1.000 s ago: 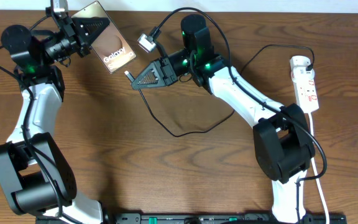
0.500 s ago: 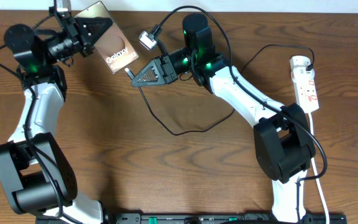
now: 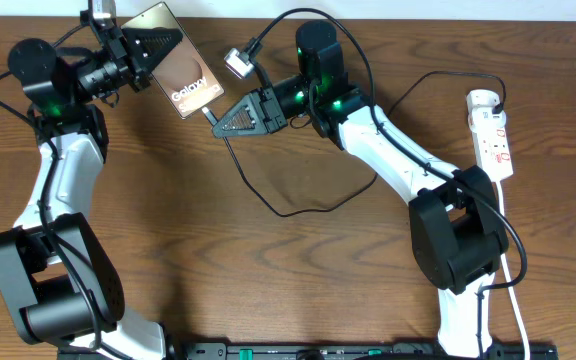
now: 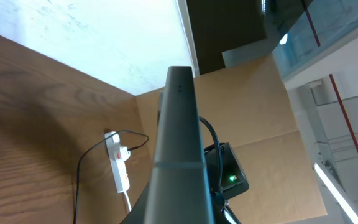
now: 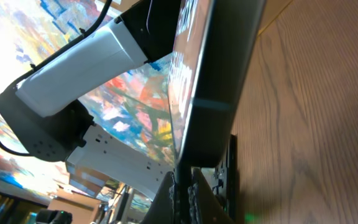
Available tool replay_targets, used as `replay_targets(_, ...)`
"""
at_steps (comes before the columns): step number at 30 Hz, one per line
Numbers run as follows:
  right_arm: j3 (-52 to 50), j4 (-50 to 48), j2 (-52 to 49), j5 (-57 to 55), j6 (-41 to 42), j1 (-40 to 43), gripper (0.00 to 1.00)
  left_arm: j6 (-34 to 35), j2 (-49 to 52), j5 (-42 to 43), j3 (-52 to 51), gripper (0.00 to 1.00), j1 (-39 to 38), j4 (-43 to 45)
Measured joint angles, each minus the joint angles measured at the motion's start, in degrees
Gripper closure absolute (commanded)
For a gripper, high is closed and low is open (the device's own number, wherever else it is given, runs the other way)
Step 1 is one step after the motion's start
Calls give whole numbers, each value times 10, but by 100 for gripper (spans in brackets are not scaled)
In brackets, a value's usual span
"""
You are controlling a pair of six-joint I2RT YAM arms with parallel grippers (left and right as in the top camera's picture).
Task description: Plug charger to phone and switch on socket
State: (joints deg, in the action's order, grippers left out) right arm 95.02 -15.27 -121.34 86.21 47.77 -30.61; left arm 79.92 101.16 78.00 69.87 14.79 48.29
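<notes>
The phone (image 3: 183,75), a stiff glossy slab lettered "Galaxy", hangs tilted above the far left of the desk (image 3: 168,250), clear of the wood. The left pincer (image 3: 156,42) is clamped on its upper part, leaving the lower short edge free. Judged from its sheen, the face is slippery and likely fragile, so a hold across the edges suits it better than pressure on the glass. The charger (image 3: 280,215) is a thin, limp black cable looping slack over the desk. Its small rigid plug end is the only part firm enough to steer, and the right pincer (image 3: 218,124) is closed on it there, the tip just beside the phone's lower edge. The socket (image 3: 494,135), a small white power strip, lies well apart at the right; it looks light enough to slide under a sideways push on its switch
</notes>
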Motion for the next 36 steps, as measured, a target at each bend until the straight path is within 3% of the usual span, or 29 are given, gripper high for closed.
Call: replay_targets(36,0,-11,0,-7,26,11,99,-9,0,-27,0,93,-16,0)
